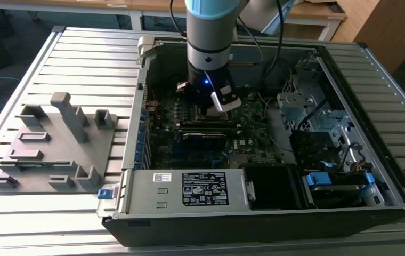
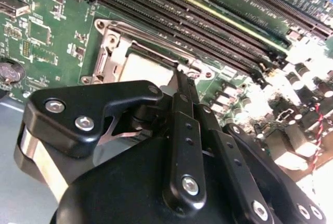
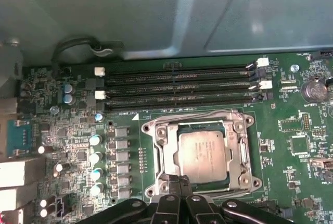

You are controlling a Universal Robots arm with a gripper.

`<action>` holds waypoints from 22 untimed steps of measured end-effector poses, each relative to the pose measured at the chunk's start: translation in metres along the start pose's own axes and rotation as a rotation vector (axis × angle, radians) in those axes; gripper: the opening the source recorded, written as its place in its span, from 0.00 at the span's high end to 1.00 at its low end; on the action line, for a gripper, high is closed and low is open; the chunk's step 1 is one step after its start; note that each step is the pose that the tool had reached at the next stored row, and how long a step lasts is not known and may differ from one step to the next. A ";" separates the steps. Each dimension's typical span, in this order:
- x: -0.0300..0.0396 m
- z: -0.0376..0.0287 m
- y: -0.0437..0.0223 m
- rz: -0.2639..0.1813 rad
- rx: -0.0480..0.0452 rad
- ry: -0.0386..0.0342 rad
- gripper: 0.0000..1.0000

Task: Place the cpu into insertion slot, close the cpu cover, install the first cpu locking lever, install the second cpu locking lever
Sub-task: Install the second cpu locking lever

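Exterior view, grey fixture tray (image 1: 49,146) on slatted surface (image 1: 17,224) at left, open computer case (image 1: 259,213) right of it, gripper (image 1: 213,109) lowered over motherboard (image 1: 259,138), first wrist view, cpu (image 3: 203,153) seated in insertion slot (image 3: 237,174), cpu cover (image 3: 161,151) closed around it, fingers (image 3: 179,190) pinched together at its near edge, grasping nothing.

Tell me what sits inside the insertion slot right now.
The cpu lies in the insertion slot, with the cpu cover closed around it. The gripper hides the slot's near edge; contacts underneath are covered.

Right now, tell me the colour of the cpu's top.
Dull silver-grey; the cpu sits in the socket, best seen in the first wrist view.
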State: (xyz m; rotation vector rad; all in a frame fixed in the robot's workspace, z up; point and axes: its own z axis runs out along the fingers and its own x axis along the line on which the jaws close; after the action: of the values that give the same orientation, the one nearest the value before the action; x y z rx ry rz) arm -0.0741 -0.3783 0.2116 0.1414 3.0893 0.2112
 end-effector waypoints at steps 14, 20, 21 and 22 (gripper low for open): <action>-0.0192 0.0057 0.0240 -0.001 0.0264 -0.0024 0.90; -0.0210 0.0063 0.0272 -0.001 0.0317 -0.0028 0.90; -0.0212 0.0061 0.0273 -0.001 0.0328 -0.0026 0.90; -0.0214 0.0058 0.0273 -0.001 0.0337 -0.0024 0.90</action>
State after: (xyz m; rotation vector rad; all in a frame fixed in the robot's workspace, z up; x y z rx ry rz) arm -0.0502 -0.3525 0.2104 0.1408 3.0915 0.1589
